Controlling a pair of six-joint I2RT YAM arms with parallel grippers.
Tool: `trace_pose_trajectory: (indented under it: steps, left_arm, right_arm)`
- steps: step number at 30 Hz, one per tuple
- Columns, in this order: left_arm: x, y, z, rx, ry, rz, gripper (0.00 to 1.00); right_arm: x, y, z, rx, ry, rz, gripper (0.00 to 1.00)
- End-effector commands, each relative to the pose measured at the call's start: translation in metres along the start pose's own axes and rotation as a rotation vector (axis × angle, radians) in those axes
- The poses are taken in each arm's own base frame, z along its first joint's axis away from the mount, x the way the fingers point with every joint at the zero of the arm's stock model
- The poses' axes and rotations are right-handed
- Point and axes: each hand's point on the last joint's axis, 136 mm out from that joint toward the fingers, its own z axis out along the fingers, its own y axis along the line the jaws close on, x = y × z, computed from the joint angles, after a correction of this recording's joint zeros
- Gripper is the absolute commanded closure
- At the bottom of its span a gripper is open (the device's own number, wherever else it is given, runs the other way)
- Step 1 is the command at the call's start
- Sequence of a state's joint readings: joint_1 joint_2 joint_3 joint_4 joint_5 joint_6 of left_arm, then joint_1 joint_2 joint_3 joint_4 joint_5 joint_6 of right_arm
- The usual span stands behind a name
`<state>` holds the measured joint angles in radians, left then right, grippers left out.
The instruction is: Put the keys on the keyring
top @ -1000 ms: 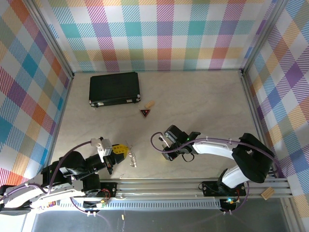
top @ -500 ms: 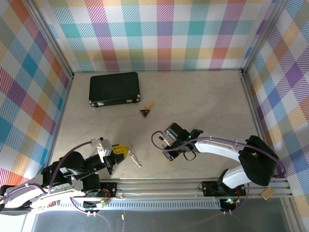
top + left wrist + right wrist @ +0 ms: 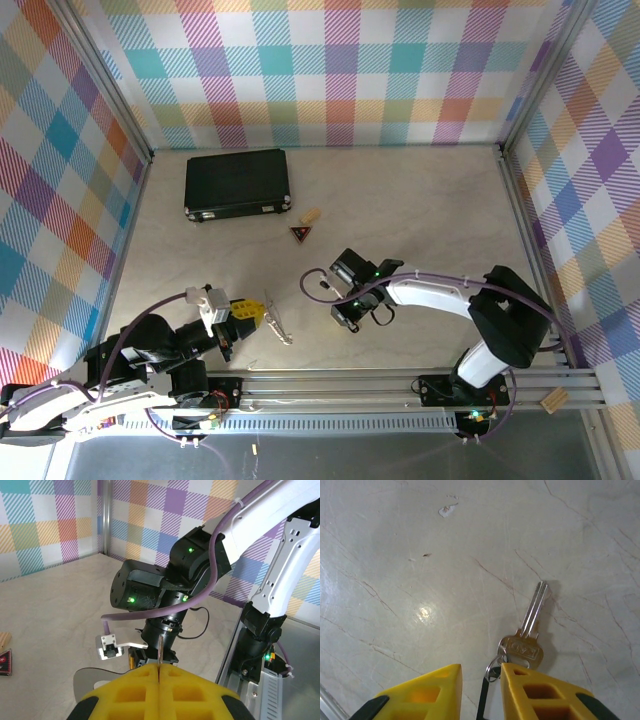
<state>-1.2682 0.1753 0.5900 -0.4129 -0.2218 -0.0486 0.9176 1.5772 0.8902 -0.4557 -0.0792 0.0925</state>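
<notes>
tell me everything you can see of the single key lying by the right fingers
The key is one silver metal key with a long grooved blade and a rounded head stamped with large letters. It lies flat on the pale veined table, blade pointing away from the wrist camera. A thin keyring sits at its head, a dark strip trailing from it between the yellow fingers.

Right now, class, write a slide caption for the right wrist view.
Right gripper, jaws apart, poised over a silver key and keyring lying on the marbled table.
</notes>
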Motion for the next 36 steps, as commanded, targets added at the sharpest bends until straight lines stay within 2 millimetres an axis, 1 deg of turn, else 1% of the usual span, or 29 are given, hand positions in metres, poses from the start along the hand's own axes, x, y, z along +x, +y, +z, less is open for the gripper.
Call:
trace_pose_trajectory:
  steps: [1,13,16,26,29,32,34,36]
  left_arm:
    - [-0.006,0.000,-0.002,0.003,-0.041,-0.008,1.00]
    - [-0.008,0.000,-0.003,0.001,-0.048,-0.007,1.00]
    - [-0.009,0.000,-0.004,0.003,-0.053,-0.009,1.00]
    - [-0.012,0.000,-0.004,0.001,-0.060,-0.004,1.00]
    - [-0.013,0.000,-0.004,0.001,-0.061,-0.003,1.00]
    - [-0.014,0.000,-0.005,0.002,-0.064,-0.006,1.00]
    - [-0.013,0.000,-0.004,0.004,-0.060,-0.005,1.00]
    - [-0.012,0.000,-0.004,0.003,-0.061,-0.005,1.00]
  right_arm:
    - [-0.002,0.001,0.000,0.002,0.029,-0.013,0.74]
    - [0.001,-0.004,0.009,0.033,0.082,-0.021,0.81]
    - [0.003,-0.005,0.011,0.037,0.091,-0.020,0.84]
    - [0.006,-0.007,0.002,0.055,0.070,-0.014,0.97]
    - [0.007,-0.008,-0.001,0.058,0.038,0.001,1.00]
    - [0.008,-0.010,-0.001,0.070,0.005,0.035,1.00]
    - [0.006,-0.008,-0.003,0.046,-0.072,0.076,1.00]
    - [-0.002,-0.003,-0.006,0.006,-0.190,0.106,1.00]
